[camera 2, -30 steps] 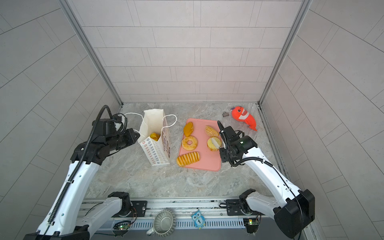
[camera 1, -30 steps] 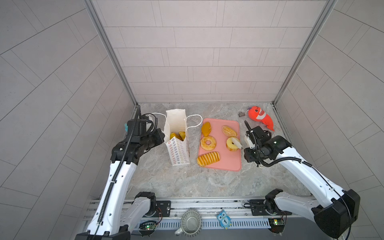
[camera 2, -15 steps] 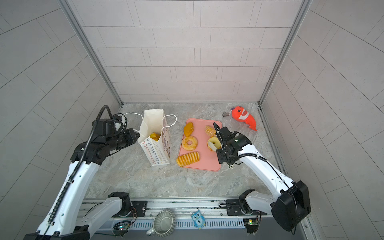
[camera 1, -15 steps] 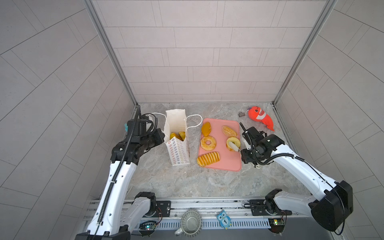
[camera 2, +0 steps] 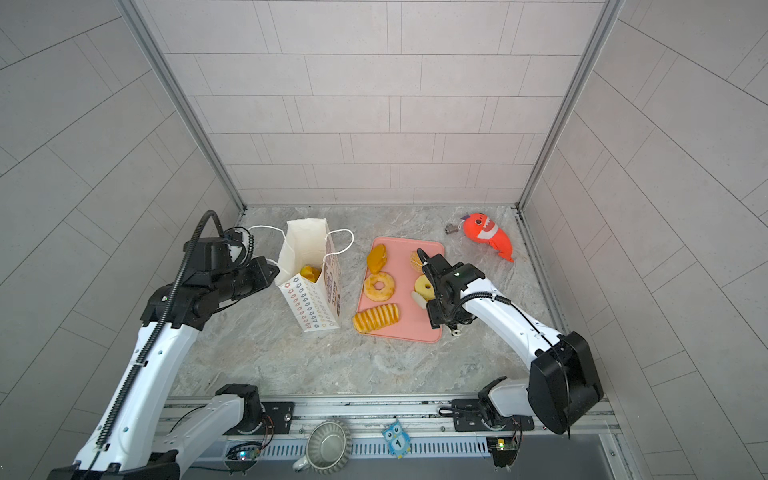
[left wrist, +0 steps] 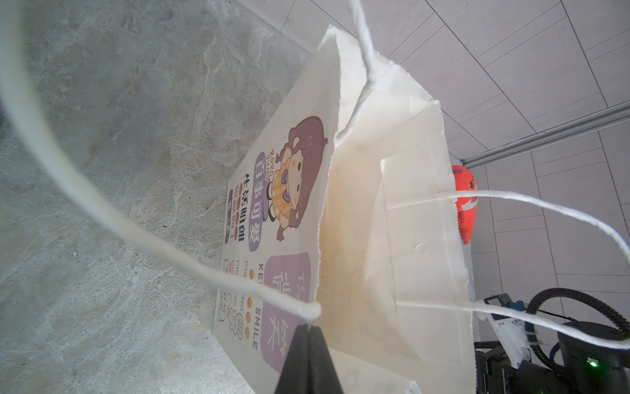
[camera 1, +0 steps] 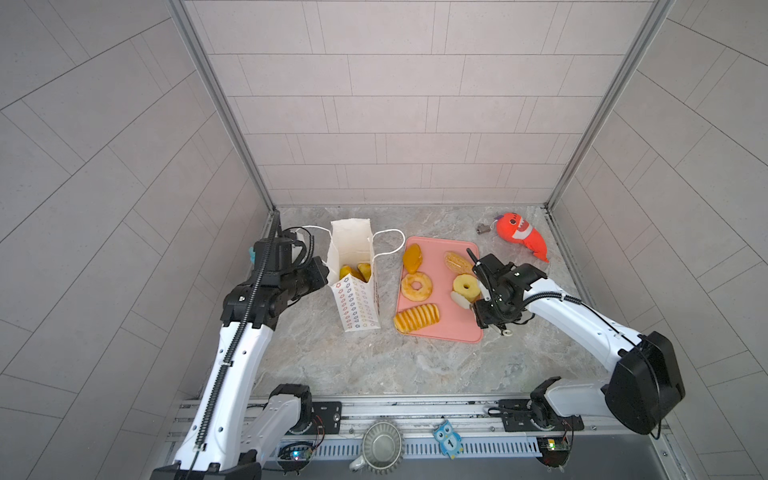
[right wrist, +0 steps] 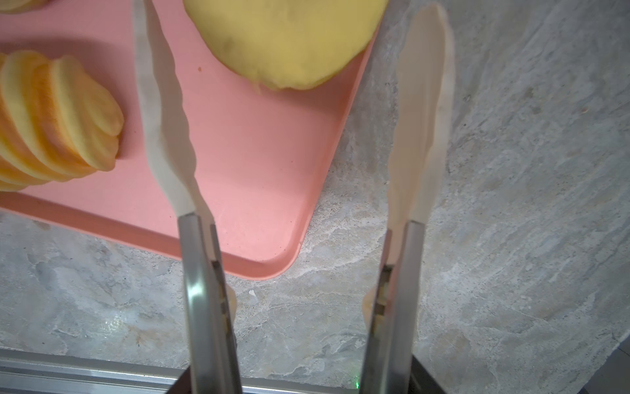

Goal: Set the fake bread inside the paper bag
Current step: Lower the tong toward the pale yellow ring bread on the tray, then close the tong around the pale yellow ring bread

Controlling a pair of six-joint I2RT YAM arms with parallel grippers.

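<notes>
Paper bag [camera 1: 356, 305]: white, upright and open on the grey tabletop [camera 1: 374, 365], at 9 o'clock from the pink tray [camera 1: 451, 328]. It has small flowers on its near side. The left wrist view shows a cartoon girl on one face.
Bread in the bag [camera 1: 354, 272]: yellow-orange pieces lie at the bottom. How many, I cannot tell.
Bread on the tray: five pieces.
- orange loaf [camera 1: 412, 258] at 11 o'clock
- sprinkled bun [camera 1: 454, 262] at 1 o'clock, partly hidden by the right arm
- brown ring doughnut [camera 1: 416, 286] at 9 o'clock
- pale ring doughnut [camera 1: 466, 286] at 3 o'clock
- ridged roll [camera 1: 417, 318] at 7 o'clock

Left gripper [left wrist: 308, 329]: at the 9 o'clock side of the bag. Its black fingers [left wrist: 296, 361] are pressed together on the top edge of the bag, just beside the place where a cord handle [left wrist: 102, 211] enters the paper.
Right gripper [right wrist: 286, 51]: low over the 4 o'clock edge of the tray. Its long white-tipped fingers [right wrist: 160, 119] stand apart and hold nothing. One finger is over the tray and one is over the tabletop just outside the tray's edge. The pale ring doughnut lies between the tips. Whether a tip touches it, I cannot tell.
Plush fish [camera 1: 521, 239]: orange-red, on the tabletop at 1 o'clock from the tray, apart from both grippers.
</notes>
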